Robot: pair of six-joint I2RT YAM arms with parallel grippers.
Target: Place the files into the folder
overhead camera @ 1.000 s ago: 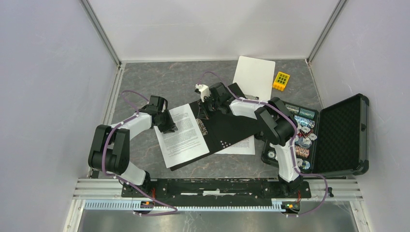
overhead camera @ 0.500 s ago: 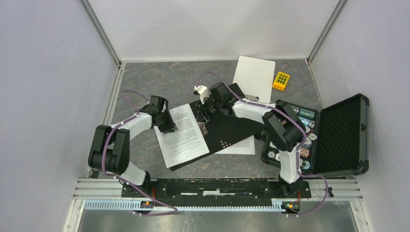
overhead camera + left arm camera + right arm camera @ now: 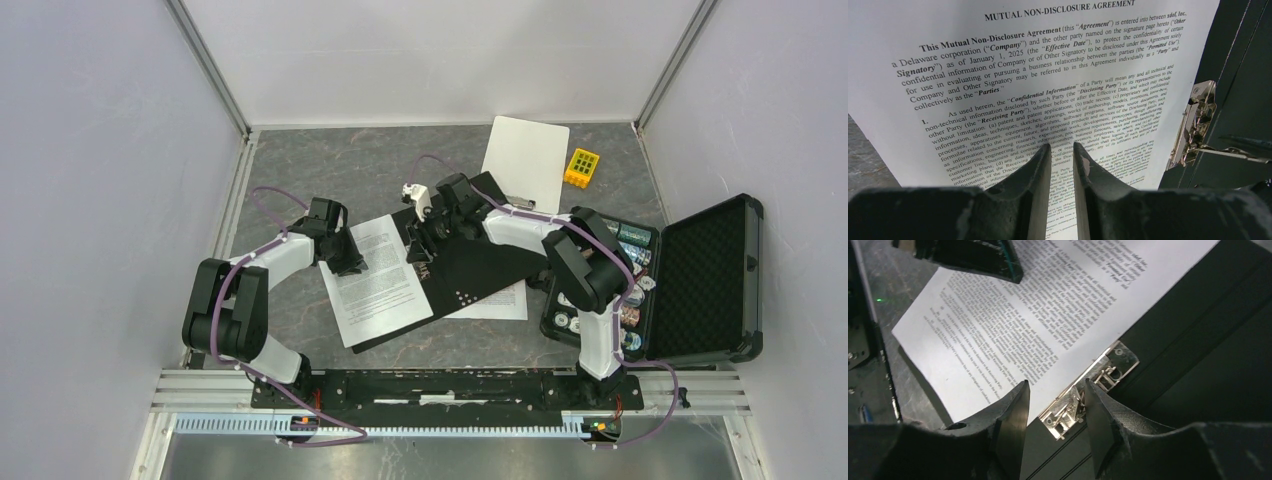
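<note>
The folder [image 3: 478, 272] lies open at the middle of the grey table [image 3: 320, 165], black inside up, running from 8 o'clock to 2 o'clock. A printed sheet [image 3: 385, 285] headed as a non-disclosure agreement rests on its 9 o'clock half, its left edge overhanging onto the table. The second sheet [image 3: 497, 303] shows only as a white strip from under the folder's edge at 5 o'clock.

The left gripper [image 3: 352, 265] sits on the printed sheet's 9 o'clock margin. In its wrist view the left gripper [image 3: 1062, 147] has its fingers [image 3: 1040, 172] drawn almost together, a thin slit between them, tips down on the text. Nothing shows clamped in the slit.

The right gripper [image 3: 424, 238] hangs over the spine at 2 o'clock of the sheet. In its own camera the right gripper [image 3: 1055, 387] is released, its jaws spread to either side of the metal clip [image 3: 1113, 365], which lies just beside the sheet's edge. I cannot tell if a finger touches the clip.

A white clipboard [image 3: 527, 160] lies at 1 o'clock, a small yellow block [image 3: 582, 167] just beside it. An open black case [image 3: 705, 275] stands at 3 o'clock
</note>
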